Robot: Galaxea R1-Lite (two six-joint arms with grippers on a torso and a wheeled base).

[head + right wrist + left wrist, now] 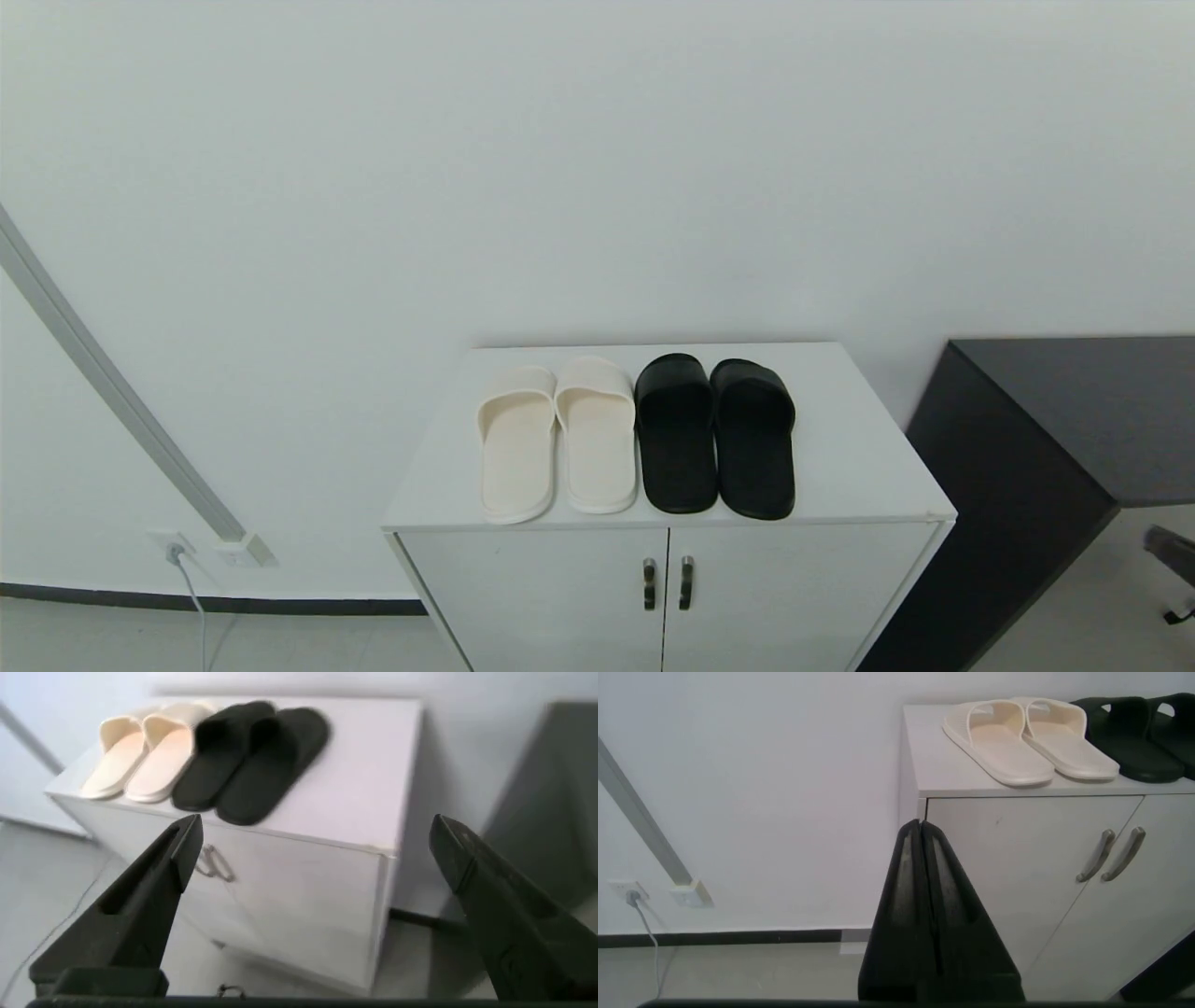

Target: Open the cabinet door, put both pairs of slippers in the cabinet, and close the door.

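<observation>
A white cabinet (868,467) stands against the wall with both doors closed and two metal handles (667,582) side by side at the door seam. On its top lie a cream pair of slippers (557,439) and, to their right, a black pair of slippers (715,435), toes toward the wall. My left gripper (921,826) is shut, fingers pressed together, held low in front of the cabinet's left corner (920,793). My right gripper (313,831) is open wide, away from the cabinet (355,775), with the handles (217,861) and both slipper pairs (201,747) beyond it.
A dark desk (1055,439) stands close to the cabinet's right side. On the left wall are a slanted grey conduit (103,373) and a socket with a cable (177,553) near the floor. Open floor lies left of the cabinet.
</observation>
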